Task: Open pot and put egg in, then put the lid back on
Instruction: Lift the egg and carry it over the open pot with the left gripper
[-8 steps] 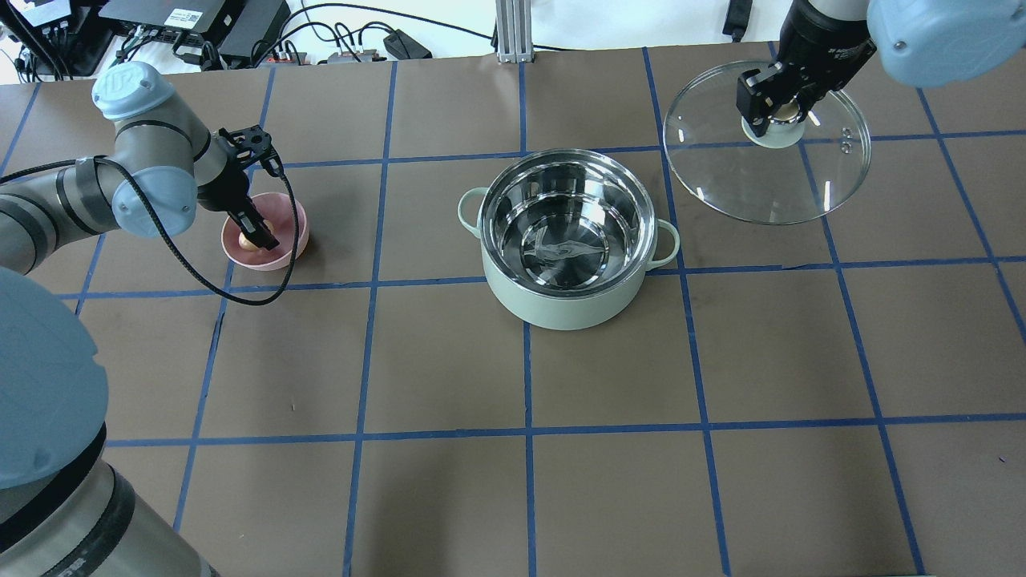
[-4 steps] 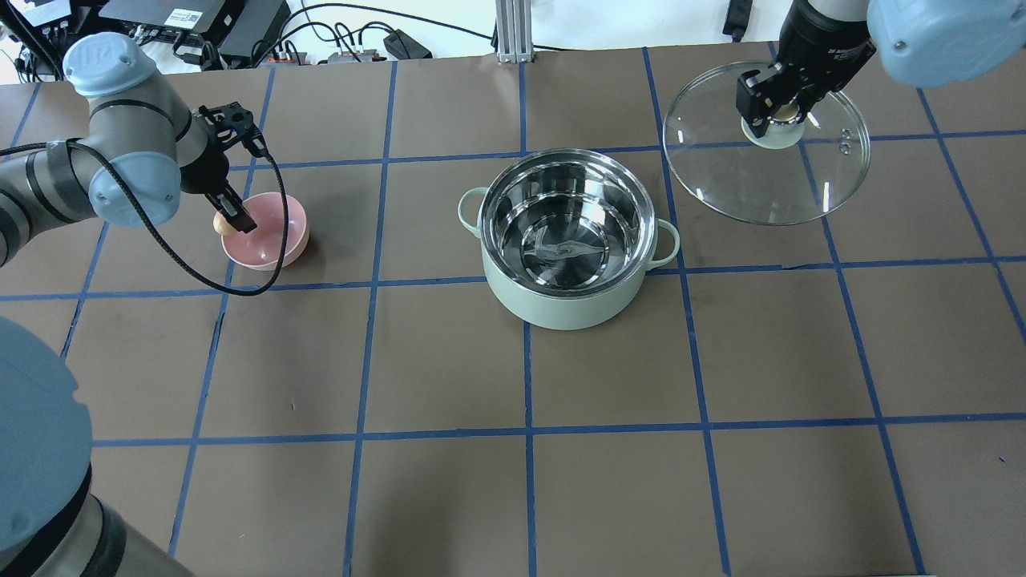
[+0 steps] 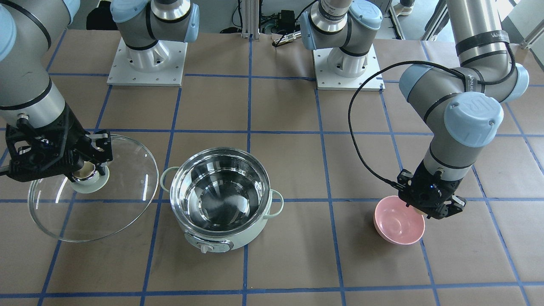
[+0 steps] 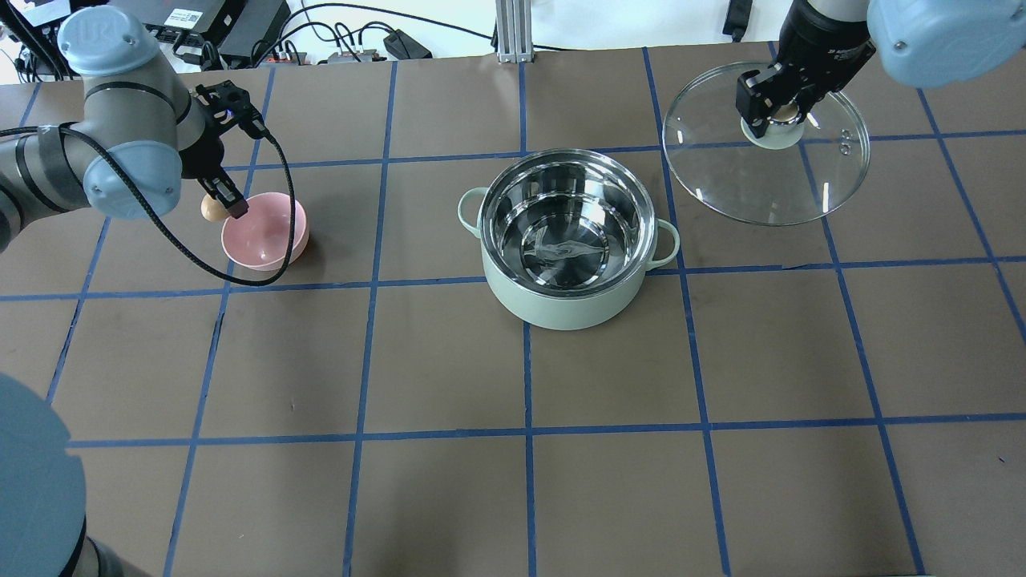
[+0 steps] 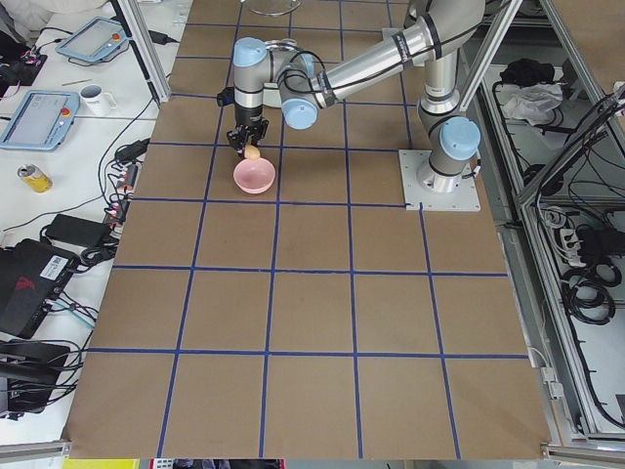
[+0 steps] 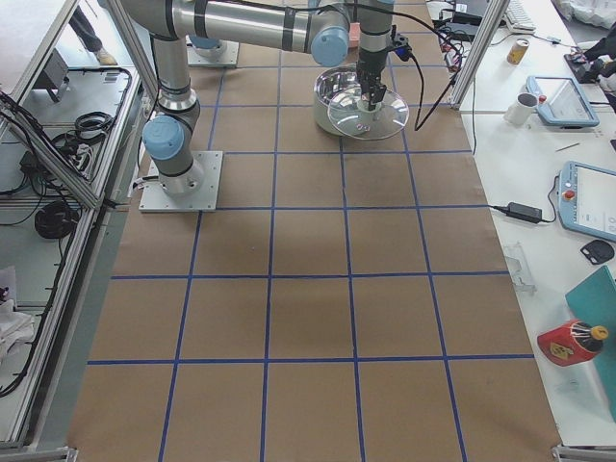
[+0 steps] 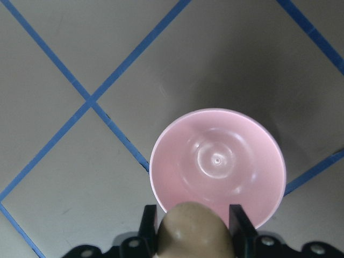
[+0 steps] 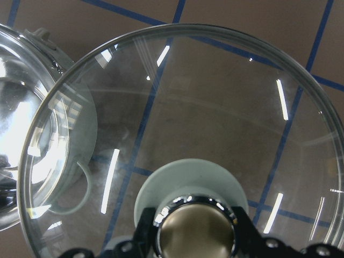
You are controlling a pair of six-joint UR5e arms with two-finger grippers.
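The mint-green pot (image 4: 565, 240) stands open in the middle of the table, its steel inside bare; it also shows in the front view (image 3: 221, 199). My left gripper (image 4: 218, 204) is shut on the tan egg (image 4: 212, 208) and holds it above the left rim of the pink bowl (image 4: 266, 232). The left wrist view shows the egg (image 7: 194, 231) between the fingers over the bowl (image 7: 217, 166). My right gripper (image 4: 776, 104) is shut on the beige knob of the glass lid (image 4: 765, 176), held up to the right of the pot. The lid (image 8: 215, 118) fills the right wrist view.
The pink bowl (image 3: 399, 221) holds nothing. Cables and black electronics (image 4: 200, 24) lie along the table's far edge. A black cable (image 4: 200, 276) loops down from my left wrist next to the bowl. Brown table with blue tape grid (image 4: 529, 433).
My left gripper has lifted the egg out of the pink bowl, moving straight up. The right arm with the lid has not moved.
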